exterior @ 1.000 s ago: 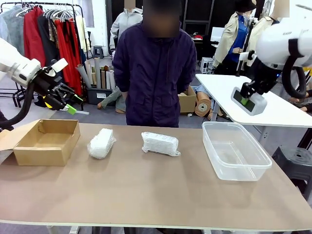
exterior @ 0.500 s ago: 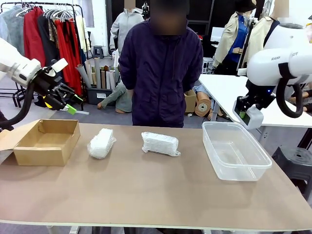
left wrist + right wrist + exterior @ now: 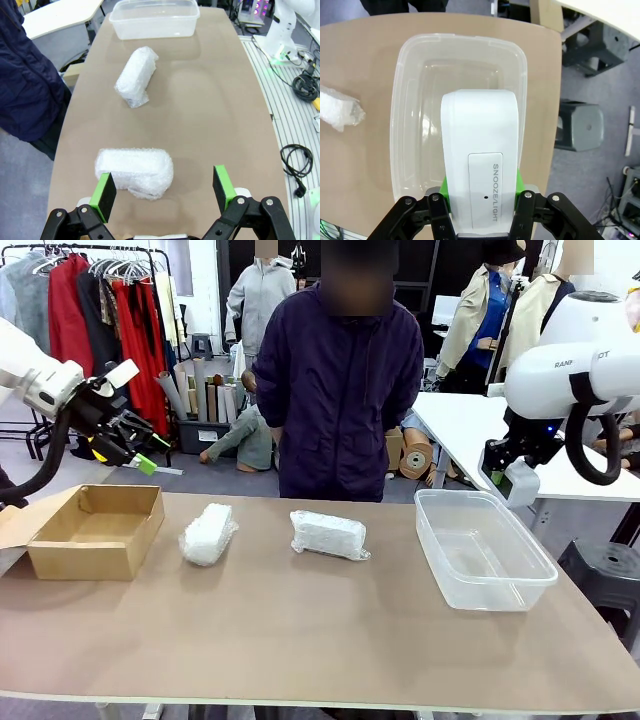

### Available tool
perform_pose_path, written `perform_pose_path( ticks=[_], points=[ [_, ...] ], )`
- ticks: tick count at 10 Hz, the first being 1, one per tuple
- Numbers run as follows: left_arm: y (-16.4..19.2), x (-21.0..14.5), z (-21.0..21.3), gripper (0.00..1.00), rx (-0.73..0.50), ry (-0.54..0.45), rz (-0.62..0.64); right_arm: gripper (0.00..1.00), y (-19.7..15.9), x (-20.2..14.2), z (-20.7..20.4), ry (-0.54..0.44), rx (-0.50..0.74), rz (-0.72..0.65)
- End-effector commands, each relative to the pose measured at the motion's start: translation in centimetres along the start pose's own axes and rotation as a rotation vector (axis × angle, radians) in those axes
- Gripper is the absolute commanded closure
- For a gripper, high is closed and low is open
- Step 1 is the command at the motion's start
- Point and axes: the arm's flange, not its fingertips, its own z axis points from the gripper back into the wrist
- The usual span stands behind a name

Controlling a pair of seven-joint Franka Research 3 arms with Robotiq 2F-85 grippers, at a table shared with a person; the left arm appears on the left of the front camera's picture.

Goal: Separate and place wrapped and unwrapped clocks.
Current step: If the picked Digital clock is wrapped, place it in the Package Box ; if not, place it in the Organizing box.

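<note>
Two wrapped clocks in bubble wrap lie on the brown table (image 3: 300, 640): one left of centre (image 3: 207, 534) (image 3: 135, 171), one at centre (image 3: 328, 534) (image 3: 136, 76). The bare white clock (image 3: 480, 155) (image 3: 518, 482) is held in the air over the clear plastic bin (image 3: 482, 549) (image 3: 410, 100), my right gripper (image 3: 480, 192) (image 3: 508, 478) shut on it. My left gripper (image 3: 140, 452) (image 3: 165, 192) hangs open above the table's left end, its green pads (image 3: 106, 195) spread wide over the nearer wrapped clock.
An open cardboard box (image 3: 95, 530) sits at the table's left end. A person (image 3: 340, 390) in a dark jacket stands at the far edge, behind the wrapped clocks. A white table (image 3: 520, 440) stands behind the bin.
My right arm has lowered the bare clock and turned it, bringing it down toward the bin. The person stepped a little to the right. The left arm has stayed still.
</note>
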Motion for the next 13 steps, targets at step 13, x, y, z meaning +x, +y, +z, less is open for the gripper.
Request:
perform_pose_path(
  ticks=[13],
  points=[
    [0.0,0.1,0.0,0.00,-0.001,-0.005,-0.003,1.00,-0.3,4.2,-14.9,0.244,0.154,-0.100]
  ],
)
